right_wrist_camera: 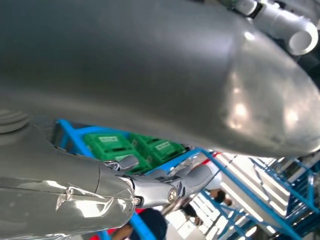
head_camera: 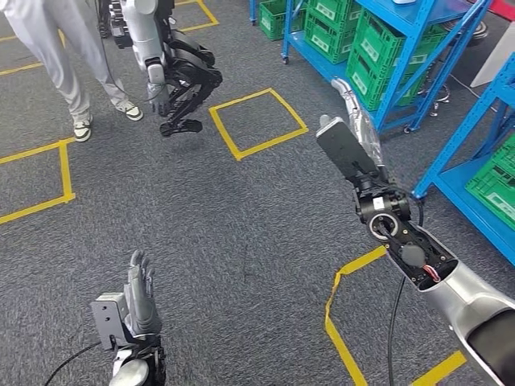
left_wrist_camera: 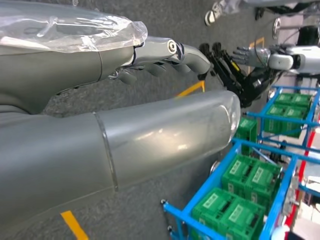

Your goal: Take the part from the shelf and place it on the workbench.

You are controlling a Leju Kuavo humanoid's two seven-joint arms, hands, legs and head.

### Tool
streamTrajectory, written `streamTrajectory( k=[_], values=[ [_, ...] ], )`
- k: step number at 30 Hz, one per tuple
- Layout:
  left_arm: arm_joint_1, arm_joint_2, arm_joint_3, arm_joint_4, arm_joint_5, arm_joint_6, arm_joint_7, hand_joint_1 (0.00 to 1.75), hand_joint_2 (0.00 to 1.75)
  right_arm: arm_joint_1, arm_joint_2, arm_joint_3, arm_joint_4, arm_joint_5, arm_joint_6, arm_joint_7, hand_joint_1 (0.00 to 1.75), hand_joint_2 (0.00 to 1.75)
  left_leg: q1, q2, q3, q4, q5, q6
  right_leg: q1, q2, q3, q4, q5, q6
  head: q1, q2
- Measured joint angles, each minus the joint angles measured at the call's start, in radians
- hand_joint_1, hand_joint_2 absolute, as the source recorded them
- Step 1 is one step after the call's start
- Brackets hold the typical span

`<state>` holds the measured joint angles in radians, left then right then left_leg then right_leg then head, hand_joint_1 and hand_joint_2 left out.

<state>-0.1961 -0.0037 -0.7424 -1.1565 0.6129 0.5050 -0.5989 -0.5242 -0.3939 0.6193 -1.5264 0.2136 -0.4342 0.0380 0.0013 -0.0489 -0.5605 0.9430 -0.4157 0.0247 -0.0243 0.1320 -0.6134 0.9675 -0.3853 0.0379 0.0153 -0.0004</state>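
Nearest to the robot, low in its own view, the left hand (head_camera: pixel 141 293) is raised over the grey carpet (head_camera: pixel 200 241) with its fingers straight and close together, palm empty, holding nothing; the left wrist view shows the same hand (left_wrist_camera: pixel 166 52) stretched out flat, thumb alongside. Yellow tape lines (head_camera: pixel 346 314) run across the floor just beside the right forearm. The right arm reaches forward and up toward the shelves, and the right hand (head_camera: pixel 358 121) is extended with its fingers straight out rather than curled; a dark flat plate (head_camera: pixel 340 149) sits at the wrist in front of it, and I see nothing in the hand. The right wrist view has that hand (right_wrist_camera: pixel 158 185) with fingers spread out, bare. Past it stands the blue shelf (head_camera: pixel 419 48) stacked with green crates (head_camera: pixel 340 32), and a second blue rack (head_camera: pixel 479 185) with another green crate comes in from the right. I cannot make out the part itself in any of these crates. Farther out on the floor is a yellow taped square (head_camera: pixel 258 122), then another robot (head_camera: pixel 164 56) crouched on black legs, and beside it a person (head_camera: pixel 60 48) in light trousers and trainers.
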Motion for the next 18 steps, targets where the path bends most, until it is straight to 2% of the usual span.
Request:
streamTrajectory(
  k=[1, 3, 4, 5, 6, 7, 8, 9, 10, 11, 12, 14, 15, 16, 18],
  values=[
    [-0.001, -0.002, 0.000, -0.001, 0.000, 0.000, 0.000, 0.00, 0.00, 0.003, -0.001, -0.002, -0.001, 0.000, -0.001, 0.000, 0.00, 0.00, 0.002, 0.013, 0.005, -0.010, 0.005, 0.004, 0.003, -0.025, -0.011, 0.022, -0.016, 0.003, 0.005, 0.000],
    [-0.003, -0.004, 0.000, -0.002, 0.000, 0.000, 0.001, 0.00, 0.00, 0.006, -0.002, -0.004, -0.002, 0.000, -0.002, 0.000, 0.00, 0.00, 0.001, 0.040, 0.010, -0.021, 0.009, 0.008, 0.008, -0.093, -0.060, 0.133, -0.079, 0.007, 0.015, 0.000],
    [-0.002, -0.004, 0.000, -0.002, 0.000, 0.000, 0.002, 0.00, 0.00, 0.008, -0.003, -0.004, -0.002, 0.000, -0.002, 0.000, 0.00, 0.00, 0.000, 0.054, 0.010, -0.021, 0.009, 0.010, 0.006, -0.111, -0.090, 0.204, -0.112, 0.010, 0.020, 0.000],
    [0.000, -0.004, 0.000, -0.002, 0.001, 0.000, 0.002, 0.00, 0.00, 0.011, -0.003, -0.004, -0.002, 0.000, -0.003, 0.000, 0.00, 0.00, 0.000, 0.067, 0.010, -0.021, 0.009, 0.009, 0.004, -0.119, -0.114, 0.259, -0.132, 0.013, 0.023, 0.000],
    [0.001, -0.004, 0.000, -0.002, 0.001, 0.000, 0.003, 0.00, 0.00, 0.014, -0.003, -0.004, -0.002, 0.000, -0.003, 0.001, 0.00, 0.00, 0.000, 0.080, 0.009, -0.020, 0.008, 0.009, 0.001, -0.123, -0.120, 0.280, -0.134, 0.017, 0.027, 0.000],
    [0.001, -0.004, 0.000, -0.002, 0.001, 0.000, 0.003, 0.00, 0.00, 0.016, -0.003, -0.004, -0.002, 0.000, -0.003, 0.001, 0.00, 0.00, 0.001, 0.092, 0.009, -0.019, 0.006, 0.007, -0.002, -0.127, -0.107, 0.261, -0.118, 0.020, 0.032, 0.000],
    [0.001, -0.005, 0.000, -0.002, 0.001, 0.000, 0.004, 0.00, 0.00, 0.017, -0.003, -0.004, -0.002, 0.000, -0.003, 0.001, 0.00, 0.00, 0.003, 0.104, 0.010, -0.016, 0.003, 0.003, -0.004, -0.138, -0.073, 0.202, -0.087, 0.024, 0.036, 0.000],
    [0.001, -0.005, 0.000, -0.002, 0.001, 0.000, 0.004, 0.00, 0.00, 0.017, -0.003, -0.004, -0.002, 0.000, -0.003, 0.001, 0.00, 0.00, 0.003, 0.115, 0.010, -0.011, -0.001, -0.003, -0.006, -0.159, -0.033, 0.127, -0.060, 0.028, 0.040, 0.000],
    [0.000, -0.005, 0.000, -0.002, 0.001, 0.001, 0.004, 0.00, 0.00, 0.017, -0.003, -0.004, -0.003, 0.000, -0.003, 0.000, 0.00, 0.00, 0.002, 0.124, 0.009, -0.004, -0.005, -0.009, -0.004, -0.176, 0.002, 0.063, -0.039, 0.027, 0.044, 0.000],
    [0.000, -0.005, 0.000, -0.002, 0.001, 0.001, 0.004, 0.00, 0.00, 0.016, -0.003, -0.005, -0.004, 0.000, -0.003, 0.000, 0.00, 0.00, 0.000, 0.132, 0.008, 0.002, -0.010, -0.015, -0.002, -0.187, 0.025, 0.020, -0.028, 0.022, 0.046, 0.000],
    [-0.001, -0.005, 0.000, -0.003, 0.001, 0.002, 0.004, 0.00, 0.00, 0.017, -0.003, -0.005, -0.005, 0.000, -0.004, 0.000, 0.00, 0.00, -0.003, 0.139, 0.008, 0.006, -0.013, -0.019, 0.000, -0.189, 0.031, 0.005, -0.028, 0.015, 0.045, 0.000],
    [-0.002, -0.005, 0.000, -0.003, 0.001, 0.005, 0.005, 0.00, 0.00, 0.017, -0.002, -0.005, -0.007, 0.000, -0.004, -0.001, 0.00, 0.00, -0.003, 0.155, 0.008, 0.009, -0.015, -0.027, 0.003, -0.165, 0.028, 0.007, -0.027, -0.003, 0.036, 0.000],
    [-0.003, -0.005, 0.000, -0.003, 0.001, 0.007, 0.005, 0.00, 0.00, 0.017, -0.002, -0.006, -0.007, 0.000, -0.004, -0.001, 0.00, 0.00, -0.001, 0.151, 0.007, 0.016, -0.022, -0.032, 0.003, -0.154, 0.027, 0.007, -0.025, -0.009, 0.032, 0.000],
    [-0.003, -0.005, 0.000, -0.003, 0.001, 0.008, 0.005, 0.00, 0.00, 0.017, -0.002, -0.007, -0.008, 0.000, -0.004, -0.001, 0.00, 0.00, 0.002, 0.137, -0.001, 0.038, -0.039, -0.037, 0.003, -0.145, 0.027, 0.006, -0.023, -0.015, 0.028, 0.000],
    [-0.003, -0.005, 0.000, -0.003, 0.001, 0.008, 0.006, 0.00, 0.00, 0.016, -0.002, -0.009, -0.010, 0.000, -0.004, -0.002, 0.00, 0.00, 0.006, 0.089, -0.048, 0.146, -0.100, -0.043, 0.003, -0.126, 0.026, 0.005, -0.020, -0.023, 0.015, 0.000]
  ],
)
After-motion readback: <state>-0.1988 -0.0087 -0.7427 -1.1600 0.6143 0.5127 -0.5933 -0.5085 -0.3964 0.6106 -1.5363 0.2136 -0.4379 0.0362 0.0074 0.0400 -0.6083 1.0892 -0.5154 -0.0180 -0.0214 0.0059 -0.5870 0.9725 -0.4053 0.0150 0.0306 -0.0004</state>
